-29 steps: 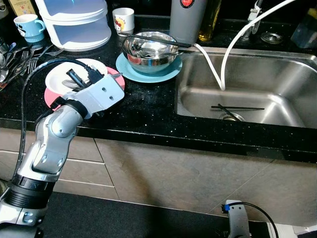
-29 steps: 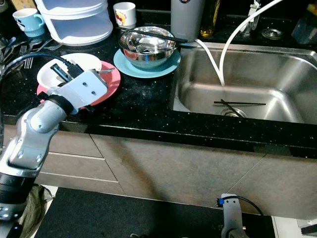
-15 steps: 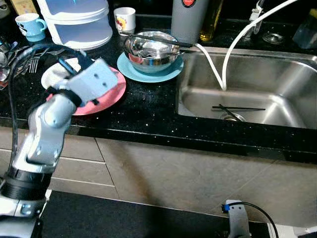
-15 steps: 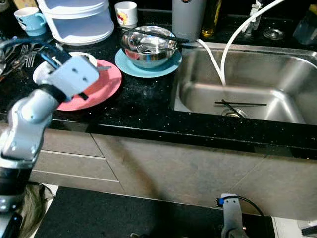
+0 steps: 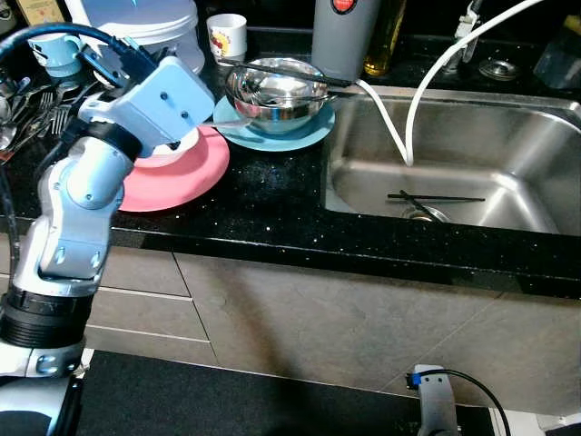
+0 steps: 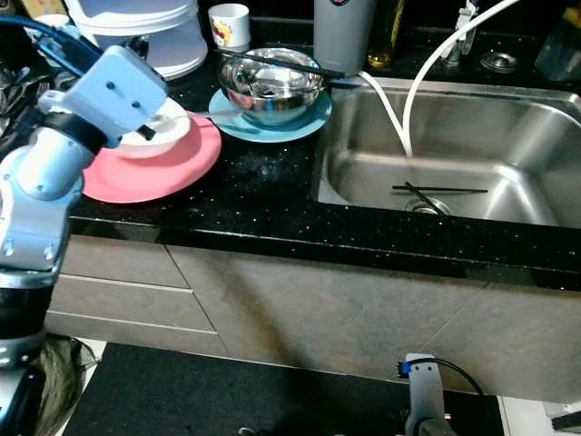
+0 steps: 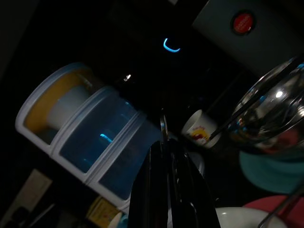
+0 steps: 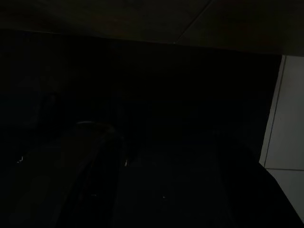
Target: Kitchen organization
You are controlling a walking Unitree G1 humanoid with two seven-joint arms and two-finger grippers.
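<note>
A white bowl [image 5: 171,149] with a spoon [image 6: 211,115] in it sits on a pink plate [image 5: 182,177] on the black counter. My left gripper [image 5: 111,60] is raised above and behind the bowl, close to a white stacked container [image 5: 159,20]. In the left wrist view its black fingers [image 7: 167,185] are pressed together, shut, and point at that container [image 7: 90,142]. A steel bowl [image 5: 275,89] with chopsticks across it rests on a teal plate [image 5: 300,130]. My right arm [image 5: 434,400] hangs idle low by the cabinet.
The steel sink [image 5: 531,136] at the right holds two chopsticks [image 5: 436,197], and a white hose [image 5: 427,82] hangs into it. A grey canister [image 5: 343,36], a white mug [image 5: 225,34], a blue cup [image 5: 54,53] and loose forks [image 5: 36,104] crowd the counter's back and left.
My left arm has lifted off the white bowl and swung up and back toward the white container. The bowl and pink plate now lie partly uncovered.
</note>
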